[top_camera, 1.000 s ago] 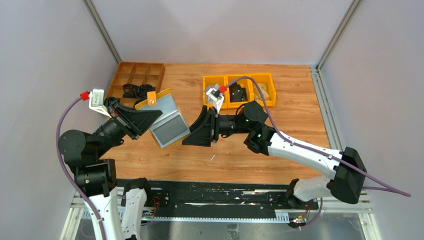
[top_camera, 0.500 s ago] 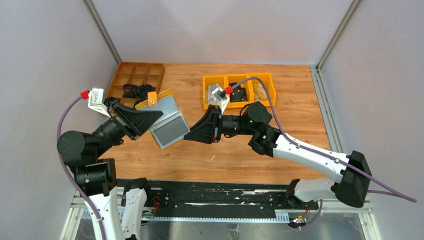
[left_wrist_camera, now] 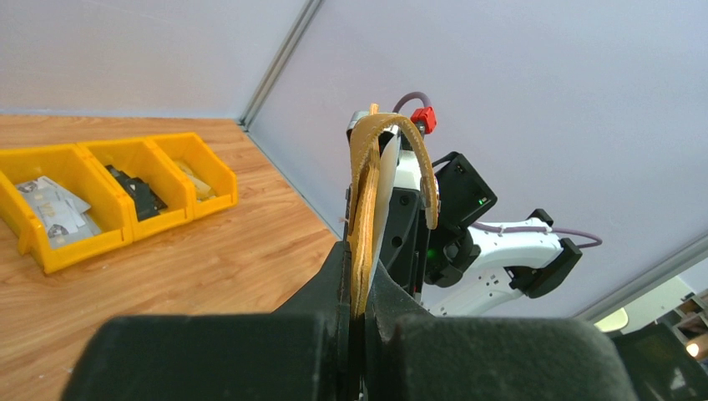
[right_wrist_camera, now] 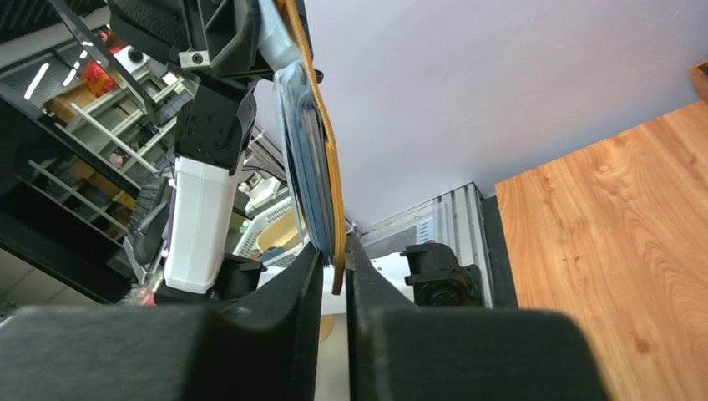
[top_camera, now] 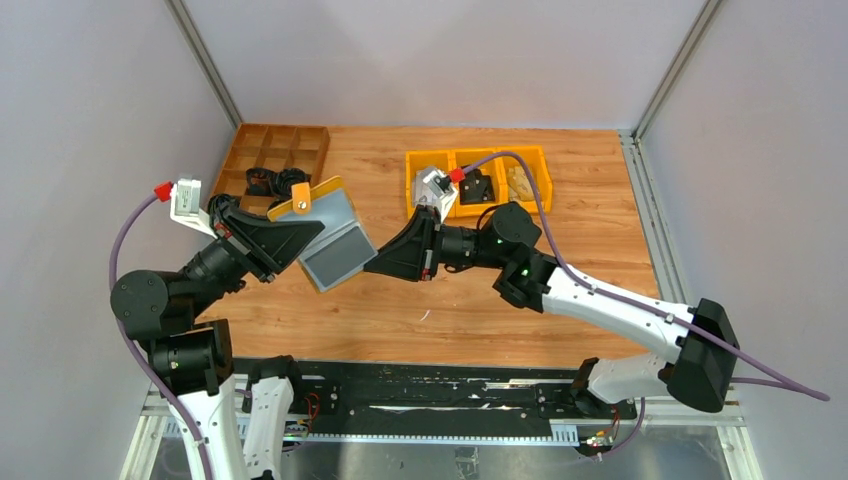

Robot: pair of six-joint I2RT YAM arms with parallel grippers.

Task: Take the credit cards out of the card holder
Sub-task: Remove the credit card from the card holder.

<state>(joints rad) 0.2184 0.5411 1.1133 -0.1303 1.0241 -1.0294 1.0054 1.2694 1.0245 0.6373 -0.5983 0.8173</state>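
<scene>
Above the table, one card holder is hanging open, its cards too hidden for counting. Left pincer is clamping its mustard flap tight; right pincer is pinching its free edge, jaws nearly together.

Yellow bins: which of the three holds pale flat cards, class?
The end bin nearest the wooden tray holds whitish cards; the middle bin holds black pieces, the far-end bin tan ones.
</scene>
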